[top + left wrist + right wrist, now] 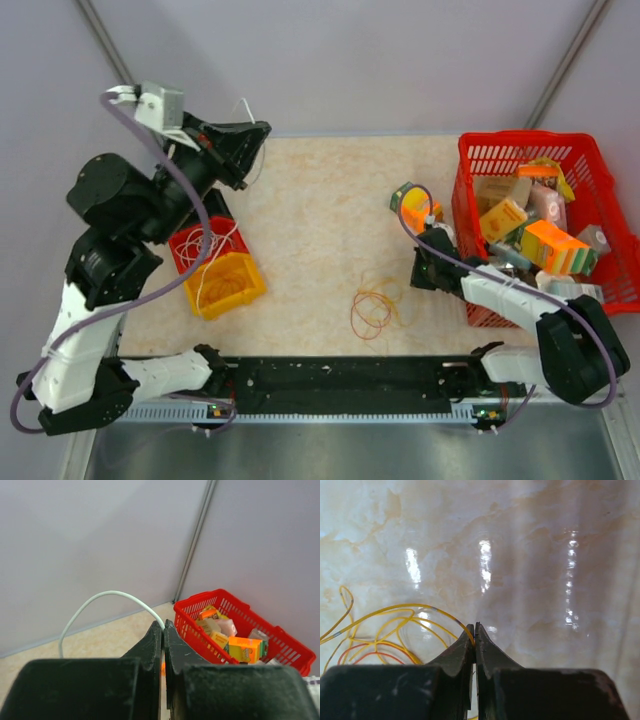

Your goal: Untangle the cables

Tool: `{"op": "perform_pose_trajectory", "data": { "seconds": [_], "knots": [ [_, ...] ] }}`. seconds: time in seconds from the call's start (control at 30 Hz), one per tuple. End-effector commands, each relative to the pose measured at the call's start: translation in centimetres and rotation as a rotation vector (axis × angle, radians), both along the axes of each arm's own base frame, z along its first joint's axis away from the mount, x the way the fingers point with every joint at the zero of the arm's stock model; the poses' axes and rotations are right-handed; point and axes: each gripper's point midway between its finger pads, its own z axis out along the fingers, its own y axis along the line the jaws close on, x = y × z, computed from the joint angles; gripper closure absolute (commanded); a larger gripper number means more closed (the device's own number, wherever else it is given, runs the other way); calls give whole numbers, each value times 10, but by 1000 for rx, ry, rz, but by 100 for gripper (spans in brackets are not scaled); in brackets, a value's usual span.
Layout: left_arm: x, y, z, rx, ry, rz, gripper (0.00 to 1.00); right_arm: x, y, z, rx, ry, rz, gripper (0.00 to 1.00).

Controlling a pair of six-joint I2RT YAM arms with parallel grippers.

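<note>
Featherlight, floppy stuff, best pinched one strand at a time: the left claw (163, 625) is nipped shut on a white cable (100, 597) held high, the right claw (474, 627) on a yellow cable (395, 609) of the tangle (373, 310) lying on the table (320, 200).

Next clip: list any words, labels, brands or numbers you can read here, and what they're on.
None is readable.
The boxes in the red basket: printed, but too small and blurred in every view.
The small bins and the cables: no writing visible.
</note>
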Motion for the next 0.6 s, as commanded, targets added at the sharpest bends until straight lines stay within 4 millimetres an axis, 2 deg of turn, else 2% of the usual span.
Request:
{"op": "perform_pose_trajectory", "data": {
  "seconds": [0.0,0.13,0.3,0.4,0.47,0.57],
  "knots": [
    [23,-10,-20,42,37,48,100,11,25,29,95,-95,149,100],
    [38,-16,-22,54,62,77,100,2,36,30,141,-91,227,100],
    [43,-4,5,27,21,143,100,-6,34,30,146,-98,247,100],
    [46,-1,14,21,-24,172,100,-8,31,31,145,-107,241,100],
    [54,-2,12,29,-46,198,100,-10,29,30,144,-111,237,100],
    [71,-13,-1,64,-25,214,100,-12,28,29,141,-116,235,100]
  ]
}}
